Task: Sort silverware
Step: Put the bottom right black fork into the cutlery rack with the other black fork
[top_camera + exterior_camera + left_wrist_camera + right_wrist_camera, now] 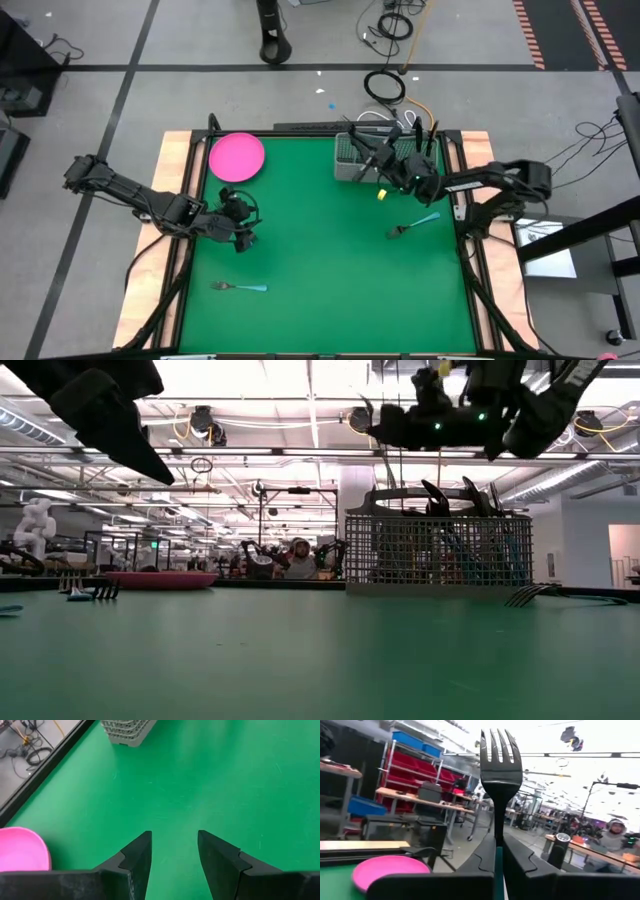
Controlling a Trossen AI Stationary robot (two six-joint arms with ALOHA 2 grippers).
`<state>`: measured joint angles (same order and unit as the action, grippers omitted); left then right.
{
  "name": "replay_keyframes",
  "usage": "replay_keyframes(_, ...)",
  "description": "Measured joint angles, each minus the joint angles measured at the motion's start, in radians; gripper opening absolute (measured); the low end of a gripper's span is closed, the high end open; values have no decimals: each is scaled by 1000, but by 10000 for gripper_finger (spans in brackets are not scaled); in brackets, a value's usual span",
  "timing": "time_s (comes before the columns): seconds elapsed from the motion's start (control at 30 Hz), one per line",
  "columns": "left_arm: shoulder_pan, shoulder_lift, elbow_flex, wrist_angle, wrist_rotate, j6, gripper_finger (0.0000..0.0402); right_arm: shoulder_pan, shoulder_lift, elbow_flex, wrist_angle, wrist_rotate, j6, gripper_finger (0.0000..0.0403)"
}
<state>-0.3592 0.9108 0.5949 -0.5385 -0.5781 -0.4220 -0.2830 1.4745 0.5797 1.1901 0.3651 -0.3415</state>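
My right gripper (383,163) hangs over the gray wire basket (357,158) at the far right, shut on a fork (499,765) whose dark tines stick out past the fingertips. Several utensils stand in the basket (440,550). Another fork (414,222) lies flat on the green mat near the right edge. A third, with a light blue handle (240,287), lies flat at the near left. My left gripper (245,215) hovers open at the mat's left, below the pink plate (237,157), with nothing between its fingers (137,855). My right gripper pinches the fork between its two shut fingers, just behind the head at the neck (498,832). The fork lies along the fingers, tines pointing away from the wrist and slightly upward. It is lifted clear of the mat, above the basket.
The pink plate (390,869) sits at the mat's far left corner. The mat's middle (320,240) is bare green. Wooden rails and a black frame border the table. Cables lie on the floor beyond the far edge. A person (615,837) sits in the room behind.
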Motion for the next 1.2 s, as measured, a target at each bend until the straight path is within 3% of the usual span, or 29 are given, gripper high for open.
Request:
replay_keyframes(0.1,0,0,0,0,0,13,161,-21,62,0,73,3,-6,0)
replay_keyframes(0.27,0,0,0,0,0,19,161,-30,114,0,77,95,41,0)
replay_keyframes(0.63,0,0,0,0,24,9,161,-28,219,0,116,187,73,0)
replay_keyframes(0.77,0,0,0,0,25,9,161,-21,229,0,124,208,70,0)
replay_keyframes(0.97,0,0,0,0,25,9,161,22,230,0,95,353,68,0)
replay_keyframes(1.2,0,0,0,0,26,8,161,51,230,0,31,400,95,0)
